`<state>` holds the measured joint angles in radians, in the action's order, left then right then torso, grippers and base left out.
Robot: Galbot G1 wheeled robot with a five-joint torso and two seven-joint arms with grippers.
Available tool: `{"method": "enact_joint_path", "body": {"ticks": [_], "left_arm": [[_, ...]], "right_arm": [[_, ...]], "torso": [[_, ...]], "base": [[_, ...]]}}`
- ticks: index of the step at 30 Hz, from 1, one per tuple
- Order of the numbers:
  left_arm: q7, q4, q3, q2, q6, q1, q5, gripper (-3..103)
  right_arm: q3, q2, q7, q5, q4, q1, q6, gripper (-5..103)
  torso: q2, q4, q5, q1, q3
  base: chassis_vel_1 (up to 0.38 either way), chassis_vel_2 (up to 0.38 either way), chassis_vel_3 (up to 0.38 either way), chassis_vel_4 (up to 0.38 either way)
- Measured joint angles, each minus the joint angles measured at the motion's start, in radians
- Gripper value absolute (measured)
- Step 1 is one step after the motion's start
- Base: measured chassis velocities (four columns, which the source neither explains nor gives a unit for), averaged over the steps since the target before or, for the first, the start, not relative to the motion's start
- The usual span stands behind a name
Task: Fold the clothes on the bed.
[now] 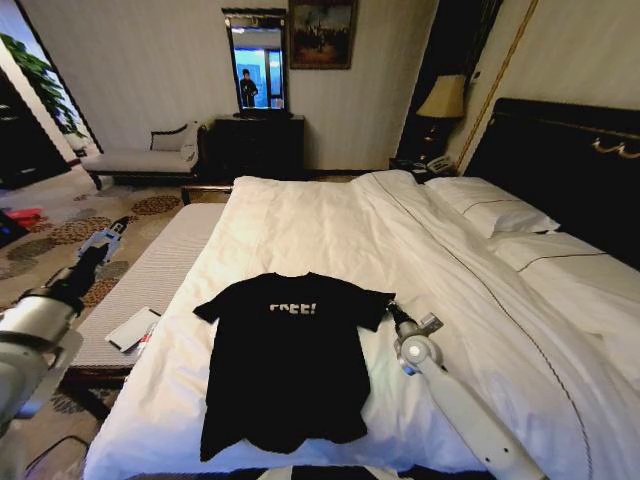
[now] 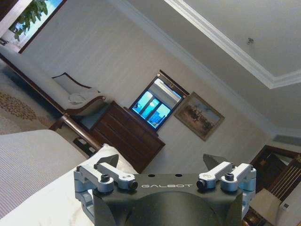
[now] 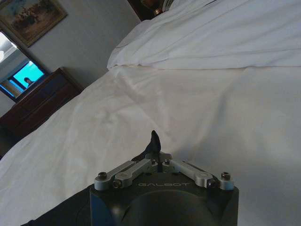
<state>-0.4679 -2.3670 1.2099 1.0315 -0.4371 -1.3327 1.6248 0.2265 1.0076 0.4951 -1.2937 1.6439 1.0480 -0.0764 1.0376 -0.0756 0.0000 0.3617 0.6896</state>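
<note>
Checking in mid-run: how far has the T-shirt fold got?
Barely begun. The black T-shirt lies flat and unfolded, lettering up, on the white bed. In hand: the right gripper is at the shirt's right sleeve, fingers shut with a tuft of black fabric pinched between them in the right wrist view. The left gripper hangs open over the floor beside the bed. Every fold is left.

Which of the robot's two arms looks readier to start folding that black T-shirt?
Probably the right. Its right gripper is shut on the sleeve edge of the black T-shirt on the bed. The left gripper hangs open off the bed's side, over the carpet.
</note>
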Motion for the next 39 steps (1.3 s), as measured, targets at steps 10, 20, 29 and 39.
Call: {"method": "enact_joint_path", "body": {"ticks": [10,20,29,39], "left_arm": [[0.000,0.001,0.001,-0.001,0.000,-0.002,-0.001,100],[0.000,0.007,-0.001,0.002,-0.001,-0.010,-0.017,100],[0.001,0.030,-0.054,0.008,-0.001,0.018,-0.049,100],[0.001,0.033,-0.078,0.024,-0.001,0.015,-0.069,100]], "right_arm": [[-0.074,0.014,-0.013,0.013,0.081,-0.015,-0.003,0],[-0.262,0.059,-0.093,0.069,0.072,-0.098,-0.019,0],[-0.315,0.152,-0.130,0.108,-0.031,-0.147,-0.029,0],[-0.334,0.204,-0.136,0.157,-0.080,-0.161,-0.034,0]], "torso": [[0.000,0.0001,-0.0001,0.000,0.000],[0.000,0.0002,-0.0002,0.000,0.000],[0.000,0.0004,-0.0001,0.000,0.000],[0.000,0.0001,0.0000,0.000,0.000]], "base": [[0.000,0.000,0.000,0.000],[0.000,0.000,0.000,0.000],[0.000,0.000,0.000,0.000],[0.000,0.000,0.000,0.000]]}}
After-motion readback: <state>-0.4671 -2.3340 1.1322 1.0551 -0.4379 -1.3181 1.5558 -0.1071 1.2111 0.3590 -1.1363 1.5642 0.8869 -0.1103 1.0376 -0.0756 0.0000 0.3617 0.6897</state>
